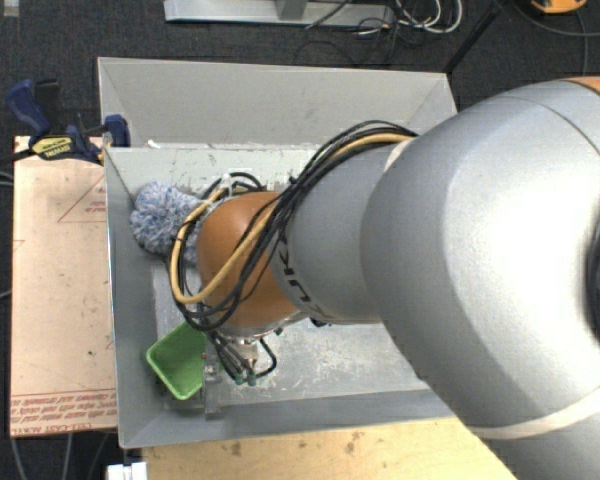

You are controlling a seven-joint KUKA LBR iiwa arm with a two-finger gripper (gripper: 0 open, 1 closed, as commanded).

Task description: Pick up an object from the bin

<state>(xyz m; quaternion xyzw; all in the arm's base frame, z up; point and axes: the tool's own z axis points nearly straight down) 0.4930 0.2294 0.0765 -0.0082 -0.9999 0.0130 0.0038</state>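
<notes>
A small green plastic tub (176, 360) with an open top lies in the bin's near left corner. My gripper (220, 368) is low in the bin right beside the tub's right edge, mostly hidden under the arm's orange cover, and I cannot tell whether it touches the tub. A fluffy blue-and-white yarn ball (161, 216) rests against the bin's far left side, well behind the gripper.
The arm and its cables cover most of the bin's middle and right. A strip of scuffed bare floor shows along the near wall, to the right of the gripper.
</notes>
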